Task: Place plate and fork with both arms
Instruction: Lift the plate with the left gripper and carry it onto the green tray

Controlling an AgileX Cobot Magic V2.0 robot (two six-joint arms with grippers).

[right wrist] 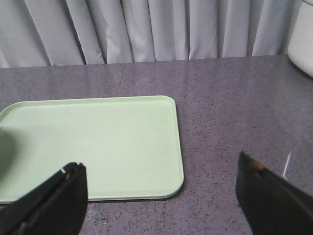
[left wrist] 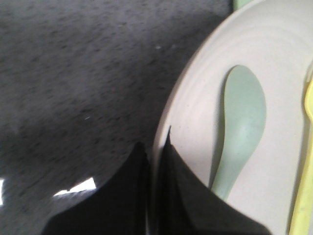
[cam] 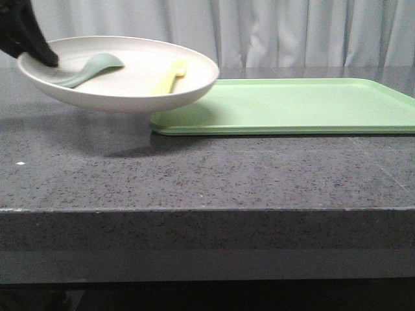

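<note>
The cream plate [cam: 130, 81] hangs tilted above the dark table at the left, its right edge over the left end of the light green tray [cam: 305, 103]. My left gripper [cam: 48, 59] is shut on the plate's left rim; the wrist view shows the rim [left wrist: 171, 122] pinched between the black fingers [left wrist: 176, 186]. The pale yellow fork [cam: 172, 74] lies inside the plate on its right side, also seen as a yellow edge [left wrist: 305, 161]. A grey-green spoon [cam: 91, 69] lies in the plate next to my fingers [left wrist: 242, 122]. My right gripper [right wrist: 161, 196] is open and empty above the tray's corner.
The green tray [right wrist: 98, 142] lies flat on the speckled dark table [cam: 207, 175] with nothing on it. Grey curtains [cam: 292, 32] hang behind. A white object [right wrist: 302, 39] stands at the far edge in the right wrist view. The table's front edge [cam: 207, 208] is near.
</note>
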